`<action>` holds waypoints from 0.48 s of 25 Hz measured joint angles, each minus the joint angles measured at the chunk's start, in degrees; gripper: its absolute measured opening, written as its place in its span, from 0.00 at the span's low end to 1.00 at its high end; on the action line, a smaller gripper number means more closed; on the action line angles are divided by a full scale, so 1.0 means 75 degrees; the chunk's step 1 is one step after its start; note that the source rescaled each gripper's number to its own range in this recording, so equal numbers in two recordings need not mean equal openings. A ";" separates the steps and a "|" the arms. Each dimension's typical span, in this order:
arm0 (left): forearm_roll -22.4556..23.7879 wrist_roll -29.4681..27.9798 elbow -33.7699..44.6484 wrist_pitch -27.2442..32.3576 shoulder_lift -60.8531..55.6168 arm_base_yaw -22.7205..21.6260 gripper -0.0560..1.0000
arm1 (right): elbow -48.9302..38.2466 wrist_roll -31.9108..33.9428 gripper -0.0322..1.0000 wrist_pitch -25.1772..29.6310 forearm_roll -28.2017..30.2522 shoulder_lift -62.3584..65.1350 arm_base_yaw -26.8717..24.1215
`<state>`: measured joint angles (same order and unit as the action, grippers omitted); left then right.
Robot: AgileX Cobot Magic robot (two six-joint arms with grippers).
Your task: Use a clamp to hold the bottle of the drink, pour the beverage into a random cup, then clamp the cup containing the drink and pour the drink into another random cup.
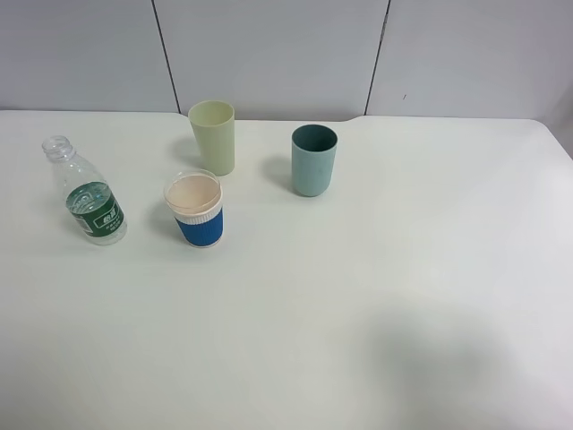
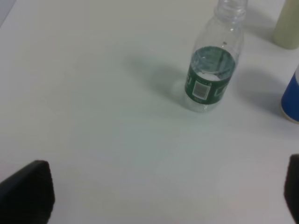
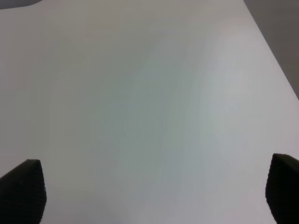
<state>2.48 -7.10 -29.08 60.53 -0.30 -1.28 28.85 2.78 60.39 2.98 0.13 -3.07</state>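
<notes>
The clear ribbed bottle (image 1: 89,197) with a dark green label stands uncapped at the table's left, with beverage (image 2: 209,74) showing at label height. The paper cup (image 1: 197,210), blue sleeve and peach inside, stands just right of it. Further back and right stands the teal tumbler (image 1: 313,159). No arm shows in the exterior high view. In the left wrist view my left gripper (image 2: 161,191) is open, empty, some way short of the bottle (image 2: 210,74), and the paper cup's blue edge (image 2: 292,98) shows. My right gripper (image 3: 154,186) is open over bare table.
A pale yellow-green tumbler (image 1: 213,136) stands behind the paper cup, also seen in the left wrist view as the tumbler (image 2: 287,25) past the bottle. The white table (image 1: 358,313) ends at a grey panelled wall (image 1: 269,54).
</notes>
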 joint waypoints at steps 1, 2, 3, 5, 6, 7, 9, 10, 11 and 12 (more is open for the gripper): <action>0.0000 0.0000 0.0000 0.0000 0.0000 0.0000 1.00 | 0.0000 0.0000 0.84 0.0000 0.0000 0.0000 0.0000; 0.0000 0.0000 0.0000 0.0000 0.0000 0.0000 1.00 | 0.0000 0.0000 0.84 0.0000 0.0000 0.0000 0.0000; 0.0000 0.0000 0.0000 0.0000 0.0000 0.0000 1.00 | 0.0000 0.0000 0.84 0.0000 0.0000 0.0000 0.0000; 0.0000 0.0000 0.0000 0.0000 0.0000 0.0000 1.00 | 0.0000 0.0000 0.84 0.0000 0.0000 0.0000 0.0000; 0.0000 0.0000 0.0000 0.0000 0.0000 0.0000 1.00 | 0.0000 0.0000 0.84 0.0000 0.0000 0.0000 0.0000; 0.0000 0.0000 0.0000 0.0000 0.0000 0.0000 1.00 | 0.0000 -0.0007 0.84 0.0000 0.0000 0.0000 0.0000; 0.0000 0.0000 0.0000 0.0000 0.0000 0.0000 1.00 | 0.0000 -0.0027 0.84 0.0000 0.0000 0.0000 0.0000; 0.0000 0.0000 0.0000 0.0000 0.0000 0.0000 1.00 | 0.0000 -0.0046 0.84 0.0000 0.0009 0.0000 0.0000; 0.0000 0.0000 0.0000 0.0000 0.0000 0.0000 1.00 | 0.0000 -0.0057 0.84 0.0000 0.0033 0.0000 0.0000; 0.0000 0.0000 0.0000 0.0000 0.0000 0.0000 1.00 | 0.0000 -0.0063 0.84 0.0000 0.0050 0.0000 0.0000</action>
<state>2.48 -7.10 -29.08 60.53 -0.30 -1.28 28.85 2.31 60.39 3.36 0.13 -3.07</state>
